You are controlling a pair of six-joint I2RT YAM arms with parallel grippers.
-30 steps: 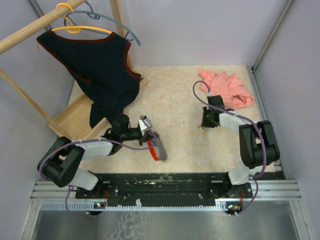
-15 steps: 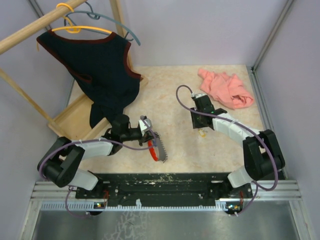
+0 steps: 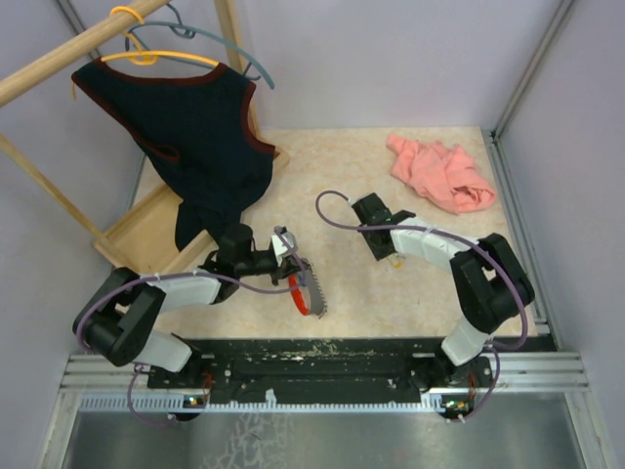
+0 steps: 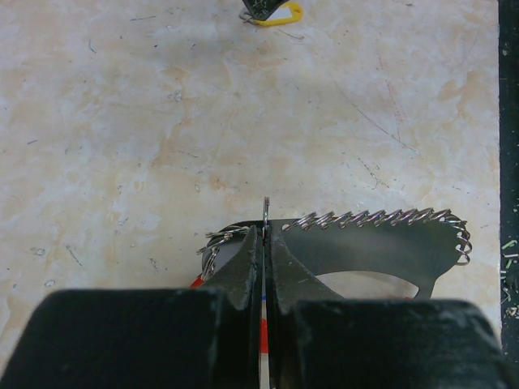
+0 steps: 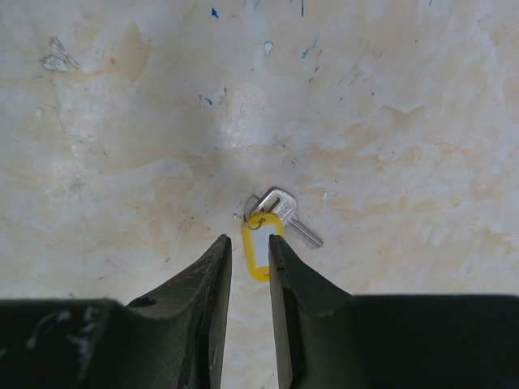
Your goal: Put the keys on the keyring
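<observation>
My left gripper (image 3: 292, 268) is held above the table, shut on the keyring (image 3: 307, 288). In the left wrist view the jaws pinch a thin metal ring (image 4: 265, 212). The silvery ridged strip (image 4: 381, 219) runs to the right and a bit of red (image 4: 197, 281) shows on the left. A silver key (image 5: 285, 212) with a yellow tag (image 5: 258, 253) lies flat on the table. It also shows in the top view (image 3: 394, 260). My right gripper (image 5: 250, 255) is open a narrow gap, low over the tag, which shows between the fingertips.
A pink cloth (image 3: 439, 171) lies at the back right. A wooden rack (image 3: 59, 54) with a black vest (image 3: 186, 127) on hangers stands at the back left over a wooden base (image 3: 137, 234). Walls close in on both sides.
My right arm has swung its wrist to the left and folded in, with the gripper staying by the key. The left arm and keyring have not moved.
</observation>
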